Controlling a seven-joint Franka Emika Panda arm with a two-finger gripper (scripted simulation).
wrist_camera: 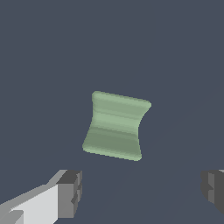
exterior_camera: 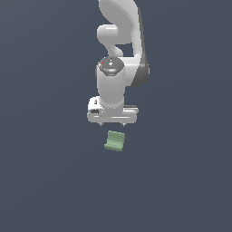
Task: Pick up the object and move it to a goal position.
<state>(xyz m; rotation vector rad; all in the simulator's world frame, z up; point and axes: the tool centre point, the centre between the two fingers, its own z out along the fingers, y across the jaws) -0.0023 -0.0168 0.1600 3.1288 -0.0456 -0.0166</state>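
Observation:
The object point(exterior_camera: 114, 141) is a small pale green blocky piece with a ridged, stepped top, lying on the dark grey floor just in front of the white arm. It fills the middle of the wrist view point(wrist_camera: 115, 126). My gripper point(exterior_camera: 112, 123) hangs above and slightly behind it, not touching it. In the wrist view the gripper point(wrist_camera: 142, 192) is open, its two dark fingertips point(wrist_camera: 70, 192) wide apart, with nothing between them. The object lies apart from both fingers.
The floor point(exterior_camera: 45, 181) is a plain dark grey surface all around. The white arm point(exterior_camera: 118, 54) rises behind the gripper. No other object and no goal marker shows.

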